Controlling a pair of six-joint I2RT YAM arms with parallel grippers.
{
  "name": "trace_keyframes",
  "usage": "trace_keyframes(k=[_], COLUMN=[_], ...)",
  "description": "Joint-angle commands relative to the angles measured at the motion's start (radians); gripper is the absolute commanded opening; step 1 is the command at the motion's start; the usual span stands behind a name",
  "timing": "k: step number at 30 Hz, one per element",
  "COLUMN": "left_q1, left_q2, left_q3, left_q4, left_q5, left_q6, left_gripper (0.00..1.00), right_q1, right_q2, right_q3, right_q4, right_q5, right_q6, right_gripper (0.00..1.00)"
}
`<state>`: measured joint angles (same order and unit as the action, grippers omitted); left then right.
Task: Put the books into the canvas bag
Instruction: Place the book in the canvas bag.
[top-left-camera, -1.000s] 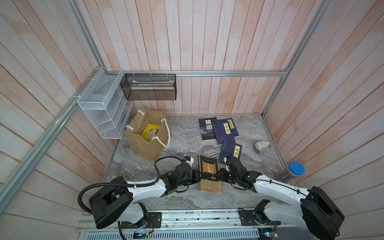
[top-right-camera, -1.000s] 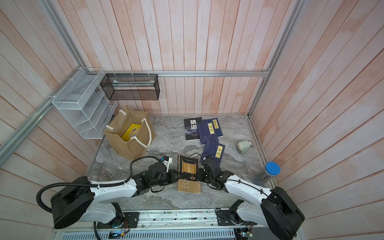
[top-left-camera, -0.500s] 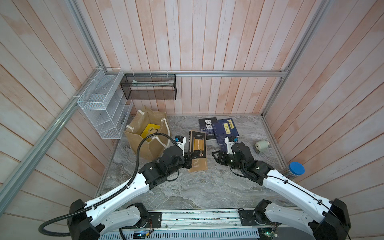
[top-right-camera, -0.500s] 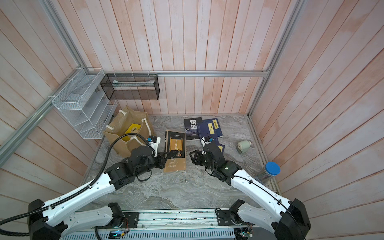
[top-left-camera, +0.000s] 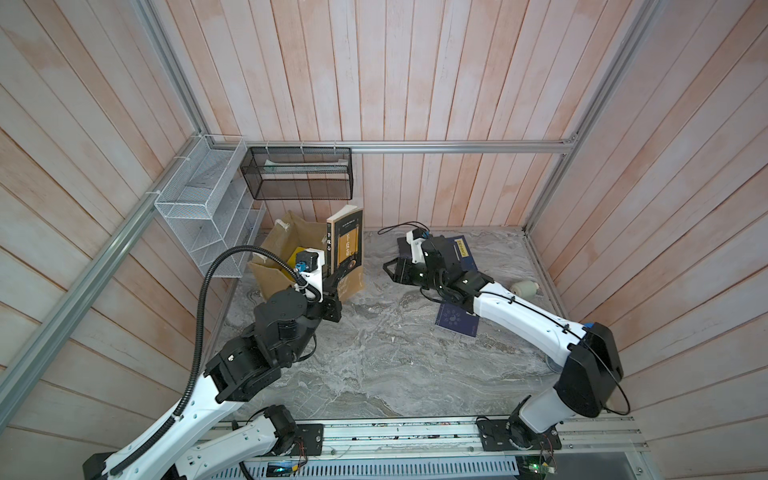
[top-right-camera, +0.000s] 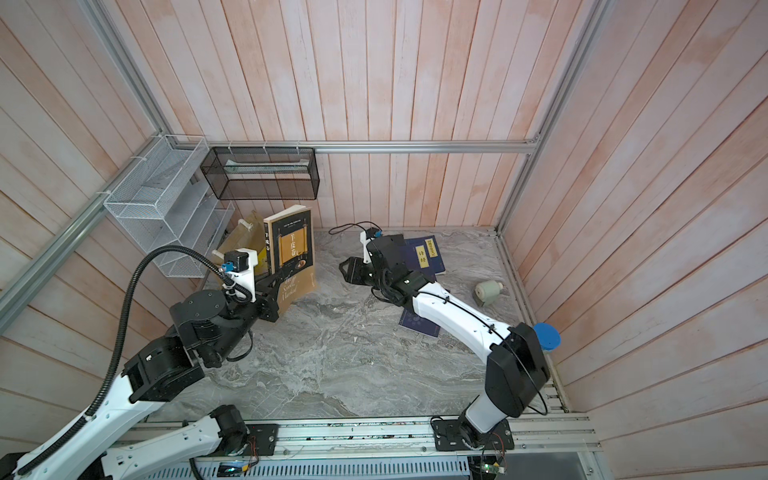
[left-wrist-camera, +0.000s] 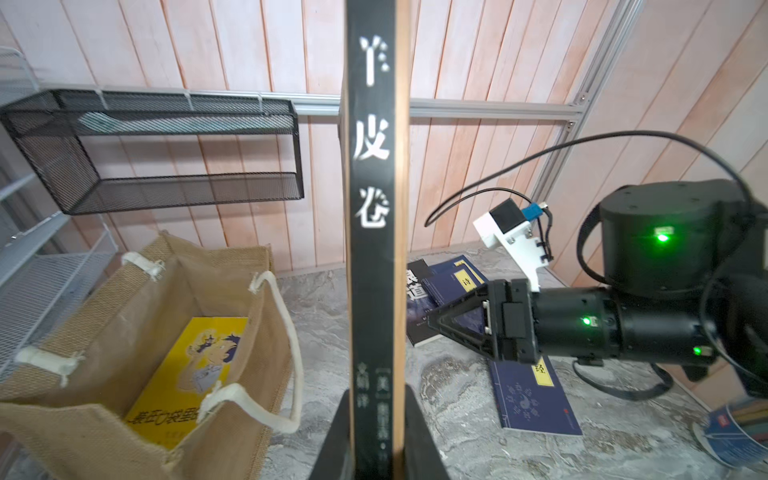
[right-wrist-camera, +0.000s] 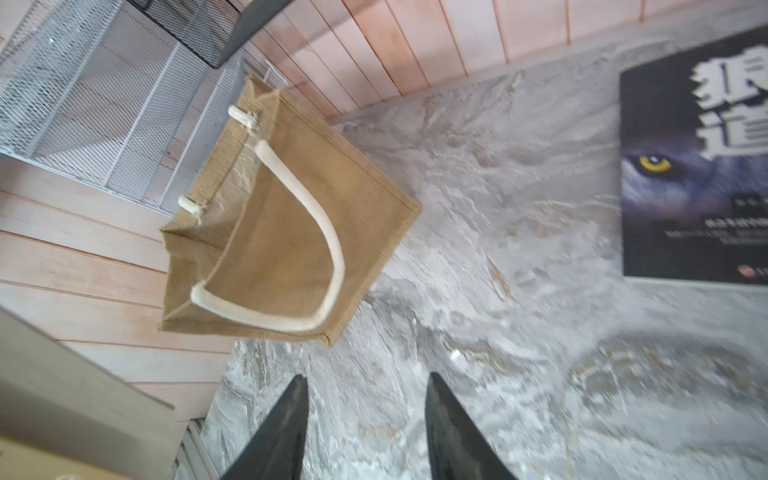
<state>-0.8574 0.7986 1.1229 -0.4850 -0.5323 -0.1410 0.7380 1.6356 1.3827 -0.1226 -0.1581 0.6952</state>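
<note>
My left gripper (top-left-camera: 336, 286) (left-wrist-camera: 376, 395) is shut on the lower edge of a brown-and-black book (top-left-camera: 347, 249) (top-right-camera: 291, 253) (left-wrist-camera: 372, 208). It holds the book upright, just right of the tan canvas bag (top-left-camera: 276, 245) (left-wrist-camera: 104, 316) (right-wrist-camera: 291, 232). A yellow book (left-wrist-camera: 191, 370) lies inside the bag. My right gripper (top-left-camera: 388, 270) (top-right-camera: 347, 270) (right-wrist-camera: 368, 382) hangs open and empty over the stone table, pointing at the bag. Behind it lie a black wolf-cover book (right-wrist-camera: 698, 166) and a navy book (top-right-camera: 424, 255). Another navy book (top-left-camera: 457, 322) (left-wrist-camera: 532, 399) lies partly under the right arm.
A white wire rack (top-left-camera: 203, 208) and a black mesh basket (top-left-camera: 299, 174) hang on the walls above the bag. A white roll (top-left-camera: 524, 287) lies by the right wall. A blue-lidded container (top-right-camera: 546, 336) stands behind the right arm's elbow.
The left arm has carried the brown-and-black book from the table's front up and back to the bag, now upright. The right gripper has left that book, opened wider and moved back.
</note>
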Motion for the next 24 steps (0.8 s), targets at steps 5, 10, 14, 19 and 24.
trace_keyframes(k=[5,10,14,19,24], left_q1=[0.003,0.032,0.195,0.461,0.654], left_q2=[-0.048,0.006,0.058,0.12,0.212], left_q3=[0.006,0.037,0.103,0.153,0.203], left_q4=[0.256,0.381,0.314,0.233,0.179], left_q5=[-0.211,-0.264,-0.109,0.16,0.367], left_q6=[0.254,0.458,0.423,0.307,0.255], left_gripper=[0.0,0.0,0.0,0.0,0.0], right_q1=[0.029,0.037,0.058,0.088,0.104], right_q2=[0.196,0.328,0.417,0.529,0.663], right_q3=[0.254,0.408,0.544,0.69,0.863], right_q4=[0.025,0.035,0.022,0.008,-0.075], right_q5=[-0.077,-0.117,-0.127,-0.139,-0.164], right_q6=[-0.018,0.013,0.018,0.024,0.026], right_gripper=[0.51,0.51,0.52,0.53,0.53])
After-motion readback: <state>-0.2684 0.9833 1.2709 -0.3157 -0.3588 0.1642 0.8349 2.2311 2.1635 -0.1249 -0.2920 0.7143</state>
